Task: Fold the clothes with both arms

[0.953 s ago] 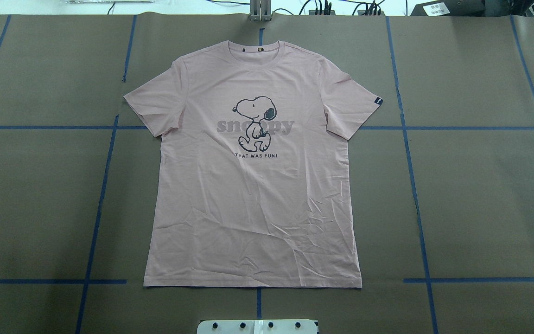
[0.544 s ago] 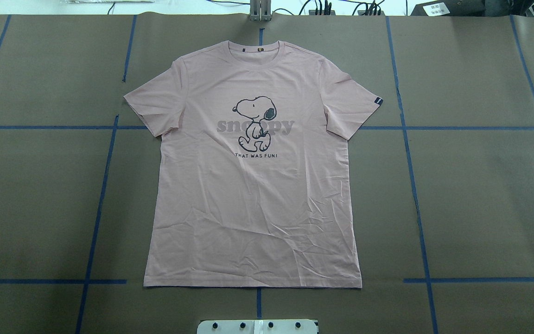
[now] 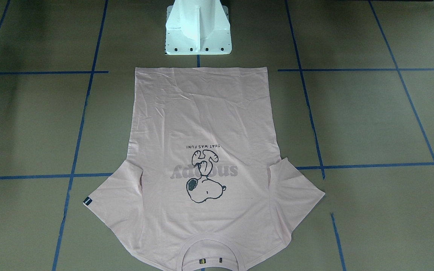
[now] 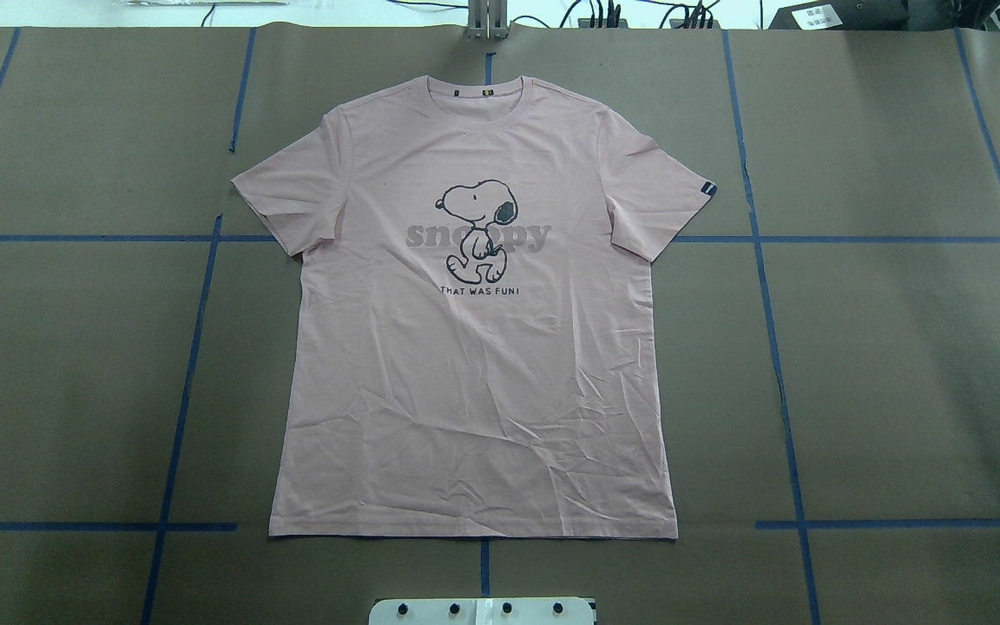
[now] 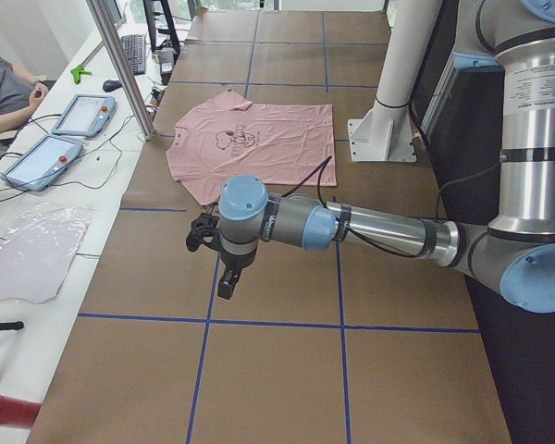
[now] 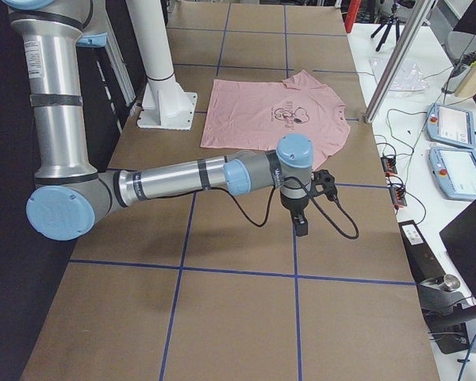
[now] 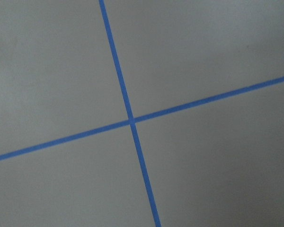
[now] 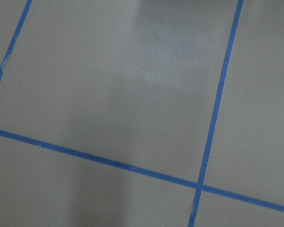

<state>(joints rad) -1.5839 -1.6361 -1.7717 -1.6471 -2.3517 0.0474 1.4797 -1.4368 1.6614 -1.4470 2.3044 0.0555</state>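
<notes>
I've got the shirt [image 4: 474, 347] flat on my desk [image 4: 899, 365], collar [image 4: 484, 100] at 12 o'clock, hem [image 4: 474, 531] at 6 by the base [image 4: 483, 610]; left arm [image 5: 351, 225] out at 9, right arm [image 6: 182, 176] at 3.

Left arm [image 5: 370, 228], right arm [image 6: 174, 178]: outstretched, seemingly level.

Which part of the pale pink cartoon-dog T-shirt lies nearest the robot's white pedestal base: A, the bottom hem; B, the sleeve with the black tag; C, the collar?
A: the bottom hem of the pale pink T-shirt faces the white pedestal base; the collar lies farthest.
</notes>
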